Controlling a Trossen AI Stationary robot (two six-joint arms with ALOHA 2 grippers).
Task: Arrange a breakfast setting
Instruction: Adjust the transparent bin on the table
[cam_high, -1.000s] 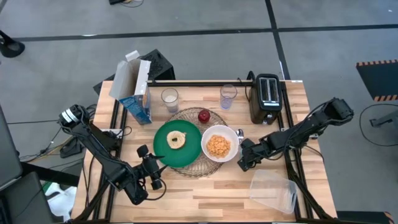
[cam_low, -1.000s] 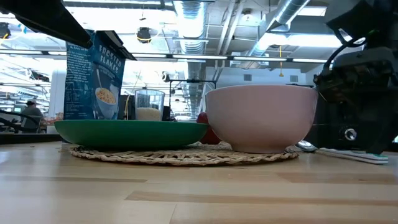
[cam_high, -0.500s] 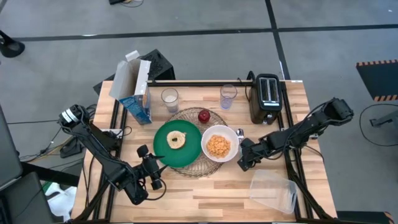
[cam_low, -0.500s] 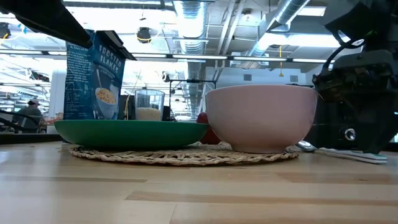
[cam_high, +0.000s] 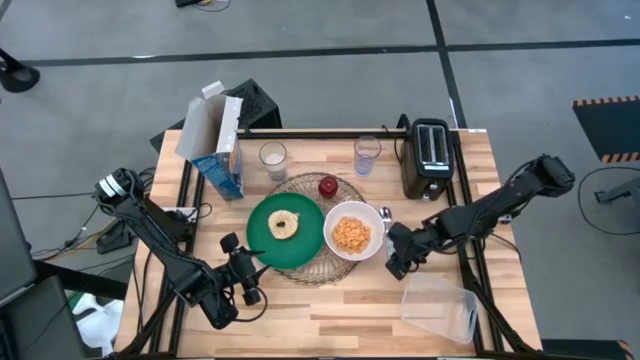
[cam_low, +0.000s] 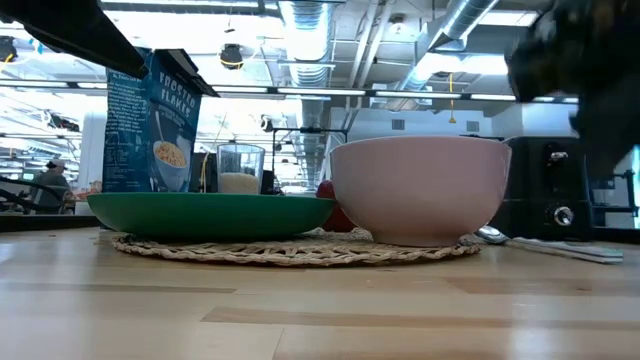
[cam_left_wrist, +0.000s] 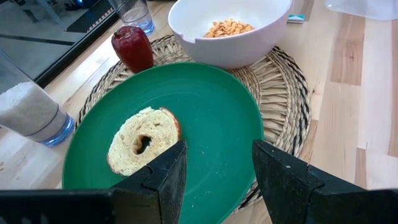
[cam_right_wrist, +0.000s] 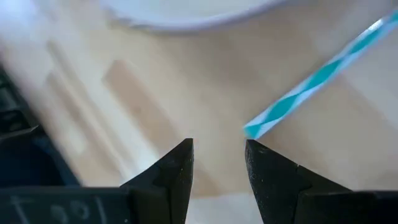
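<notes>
High cam: straight down over whole pale wooden worktop (cam_high: 330, 300), both arms in frame. Low cam: worktop level, v. close to round woven straw mat (cam_low: 290, 250), facing room behind. L wrist cam: close over flat green plate (cam_left_wrist: 205, 118). R wrist cam: v. near worktop. High, low, L wrist share round white bowl (cam_high: 352, 231).

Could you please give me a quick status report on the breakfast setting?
Left gripper open, empty, at the green plate edge. Right gripper open, empty, above the blue-handled spoon beside the white bowl. Nothing in the way.
</notes>
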